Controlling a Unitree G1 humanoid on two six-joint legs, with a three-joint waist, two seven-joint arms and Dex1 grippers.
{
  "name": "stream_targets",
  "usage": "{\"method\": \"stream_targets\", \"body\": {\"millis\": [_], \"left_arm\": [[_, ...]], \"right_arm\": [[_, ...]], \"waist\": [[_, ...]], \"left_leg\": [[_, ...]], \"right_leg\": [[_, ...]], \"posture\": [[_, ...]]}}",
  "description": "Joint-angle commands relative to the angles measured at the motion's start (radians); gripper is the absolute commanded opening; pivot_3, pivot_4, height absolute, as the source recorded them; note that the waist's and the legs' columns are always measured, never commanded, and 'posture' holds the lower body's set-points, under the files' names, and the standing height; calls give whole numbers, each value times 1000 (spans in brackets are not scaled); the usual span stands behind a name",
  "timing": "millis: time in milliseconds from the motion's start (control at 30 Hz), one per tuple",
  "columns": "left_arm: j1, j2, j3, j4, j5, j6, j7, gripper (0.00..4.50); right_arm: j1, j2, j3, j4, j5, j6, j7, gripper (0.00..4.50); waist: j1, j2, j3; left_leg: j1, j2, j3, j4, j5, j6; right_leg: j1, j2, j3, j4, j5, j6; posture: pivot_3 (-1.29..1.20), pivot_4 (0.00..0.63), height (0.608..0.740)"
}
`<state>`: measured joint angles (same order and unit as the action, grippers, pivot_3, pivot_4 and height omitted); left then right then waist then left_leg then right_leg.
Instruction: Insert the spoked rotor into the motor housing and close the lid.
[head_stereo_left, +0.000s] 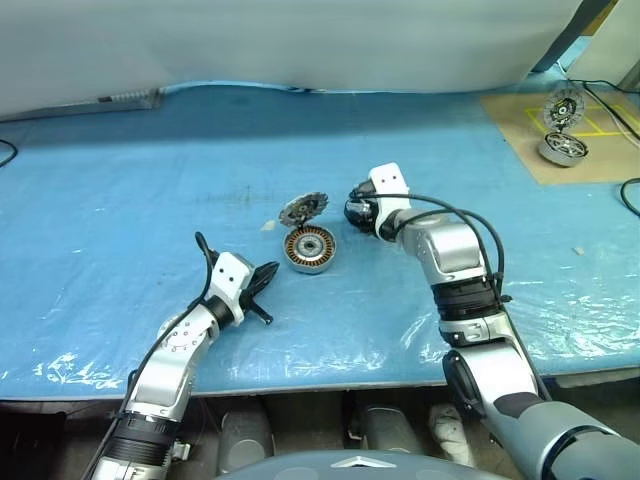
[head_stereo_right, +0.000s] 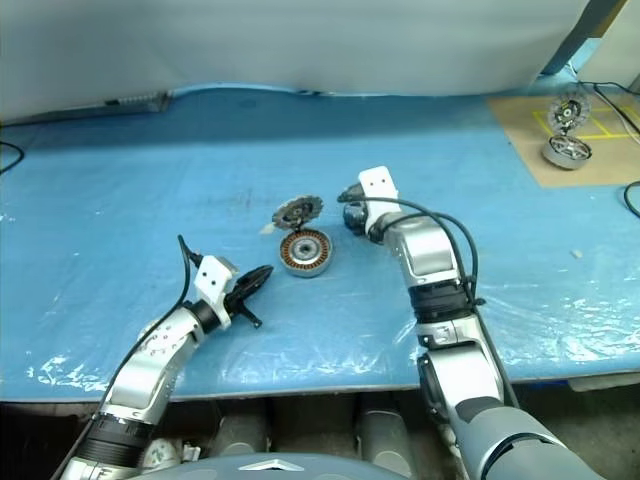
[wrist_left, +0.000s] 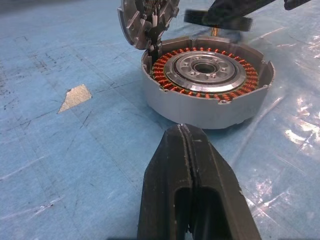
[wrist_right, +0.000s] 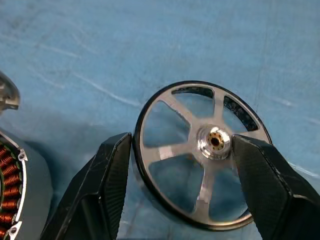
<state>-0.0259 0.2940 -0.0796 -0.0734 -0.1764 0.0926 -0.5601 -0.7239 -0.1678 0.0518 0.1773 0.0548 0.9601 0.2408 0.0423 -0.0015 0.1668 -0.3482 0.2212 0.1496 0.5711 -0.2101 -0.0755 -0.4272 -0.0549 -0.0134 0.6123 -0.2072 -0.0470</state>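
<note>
You're gripping the rotor (wrist_right: 202, 157) in the right gripper (wrist_right: 182, 175), just beside the housing (head_stereo_left: 310, 249) (left gripper (wrist_left: 192, 172) idling shut). Inserting it and closing the propped lid (head_stereo_left: 303, 208) are remaining.

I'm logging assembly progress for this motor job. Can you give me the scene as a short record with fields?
surface: blue table cover
motor housing: open, copper windings showing, upright on the cover
lid: propped tilted at the housing's far edge
spoked rotor: between the right gripper's fingers, off to the side of the housing, not yet inserted
right gripper: fingers spread around the rotor
left gripper: shut, holding nothing, short of the housing
background: second motor on a brown board
</note>
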Motion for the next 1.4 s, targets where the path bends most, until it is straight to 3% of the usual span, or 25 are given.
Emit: {"method": "stream_targets", "body": {"millis": [33, 467, 1133, 1400], "left_arm": [[4, 4, -2, -30, -2, -10, -5, 0], [2, 7, -7, -31, -3, -5, -13, 0], [11, 7, -12, -31, 0, -6, -10, 0], [10, 8, -14, -27, 0, -6, -13, 0]], "right_arm": [[7, 10, 1, 15, -3, -25, -16, 3329], [1, 33, -72, -77, 66, 7, -15, 3329], [-24, 79, -144, 1, 80, -24, -131, 3329], [-31, 86, -142, -62, 105, -67, -101, 3329]], "waist": [[1, 0, 0], [0, 0, 0], [0, 0, 0], [0, 0, 0]], "left_leg": [[0, 0, 0, 0, 0, 0], [0, 0, 0, 0, 0, 0], [0, 0, 0, -1, 0, 0], [0, 0, 0, -1, 0, 0]], "right_leg": [[0, 0, 0, 0, 0, 0], [0, 0, 0, 0, 0, 0], [0, 0, 0, -1, 0, 0], [-1, 0, 0, -2, 0, 0]], "posture": [[0, 150, 740], [0, 150, 740], [0, 150, 740], [0, 150, 740]]}}
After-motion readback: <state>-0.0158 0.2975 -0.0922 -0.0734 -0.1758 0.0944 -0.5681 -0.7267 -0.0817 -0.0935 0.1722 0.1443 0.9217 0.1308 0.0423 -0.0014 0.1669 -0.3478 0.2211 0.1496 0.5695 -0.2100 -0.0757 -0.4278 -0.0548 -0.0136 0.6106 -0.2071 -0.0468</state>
